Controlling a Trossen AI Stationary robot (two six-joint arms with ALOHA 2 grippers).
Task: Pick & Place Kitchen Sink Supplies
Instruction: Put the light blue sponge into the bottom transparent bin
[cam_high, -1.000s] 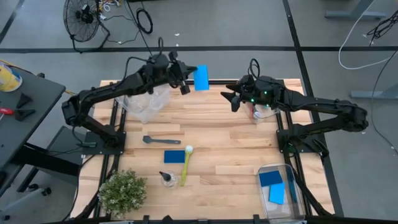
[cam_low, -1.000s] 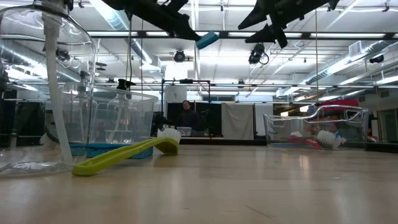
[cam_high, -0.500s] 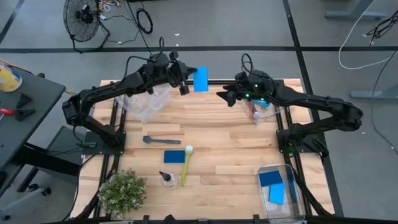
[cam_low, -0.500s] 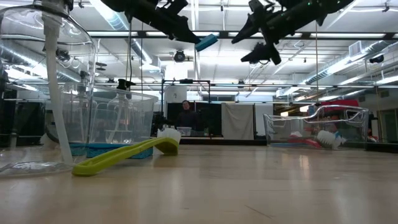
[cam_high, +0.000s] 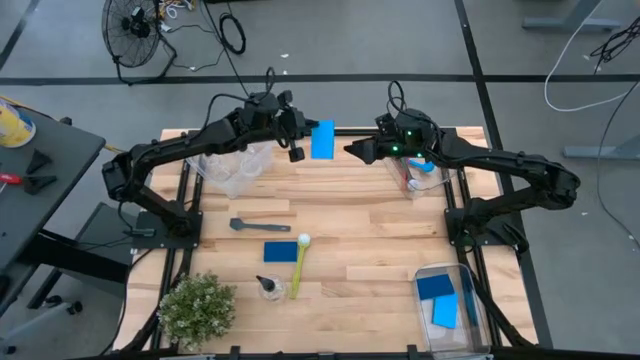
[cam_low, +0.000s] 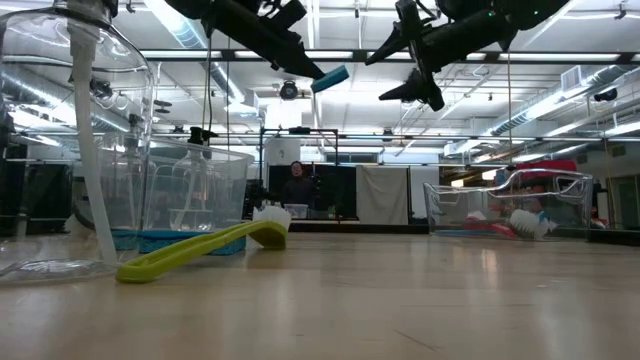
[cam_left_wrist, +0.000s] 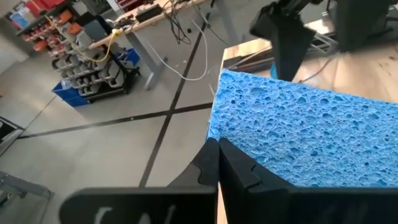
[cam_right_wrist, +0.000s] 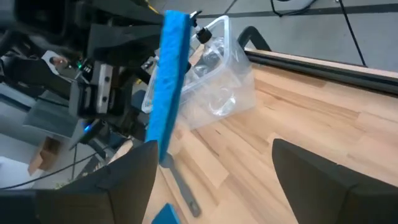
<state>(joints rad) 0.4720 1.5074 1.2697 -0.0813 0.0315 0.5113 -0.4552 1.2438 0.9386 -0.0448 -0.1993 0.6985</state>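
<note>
Two grippers meet high above the tabletop — left gripper clamps a blue sponge, its lower edge hidden by the jaws; right gripper gapes wide, empty.

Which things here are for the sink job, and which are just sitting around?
For the job:
- blue sponge held up in the left pincer
- second blue sponge on the table
- yellow-green brush
- grey brush
- small clear bottle
- open right pincer nearby
- clear bins

Just sitting around:
- potted plant
- floor fan
</note>
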